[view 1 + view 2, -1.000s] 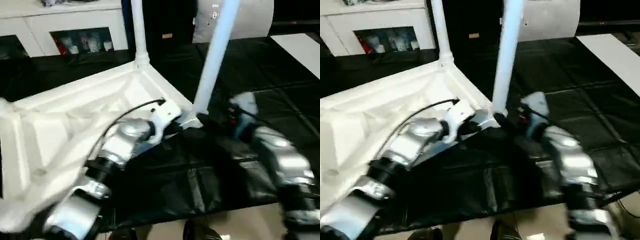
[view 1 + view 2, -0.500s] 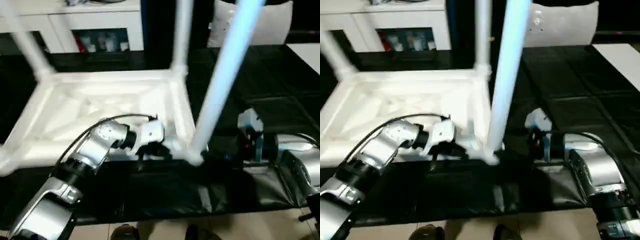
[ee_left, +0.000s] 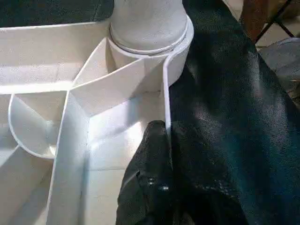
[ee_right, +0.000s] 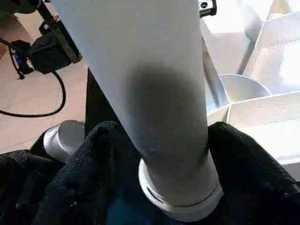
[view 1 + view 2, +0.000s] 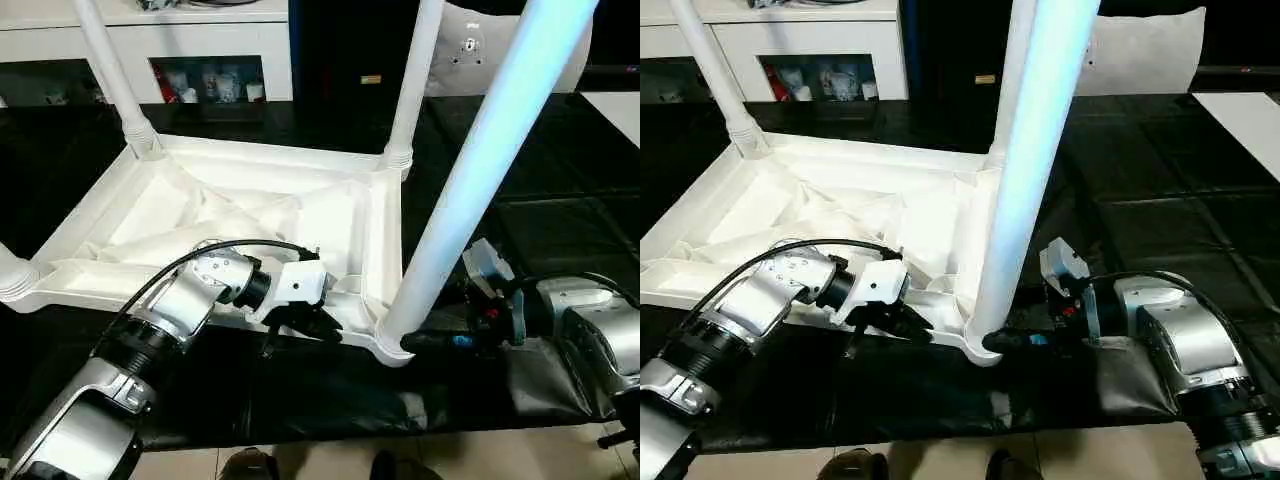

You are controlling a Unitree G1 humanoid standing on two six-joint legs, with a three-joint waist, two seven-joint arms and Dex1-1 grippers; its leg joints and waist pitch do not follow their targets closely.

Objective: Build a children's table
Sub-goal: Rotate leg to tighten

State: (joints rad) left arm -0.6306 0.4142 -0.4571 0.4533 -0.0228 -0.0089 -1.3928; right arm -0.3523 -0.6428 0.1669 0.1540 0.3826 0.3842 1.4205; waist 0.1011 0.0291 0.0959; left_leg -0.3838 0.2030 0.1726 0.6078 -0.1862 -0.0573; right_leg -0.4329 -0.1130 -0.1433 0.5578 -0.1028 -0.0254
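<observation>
Children's table [image 5: 250, 215], upside down on the black-covered work surface [image 5: 560, 180]: has swung round since a second ago. Then it lay skewed, one corner pointing toward the robot; now its near rim runs roughly parallel to the surface's front edge.

Near-right leg [image 5: 470, 170]: remains tilted, its lean little altered.

Left gripper [image 5: 318, 325]: was at that near corner by the leg base, has ended on the near rim just left of the corner socket (fingers pinched on the rim wall).

Right gripper [image 5: 1012, 340]: has come in from the right; its fingers [image 4: 93, 159] now flank the leg's base, having narrowed.
</observation>
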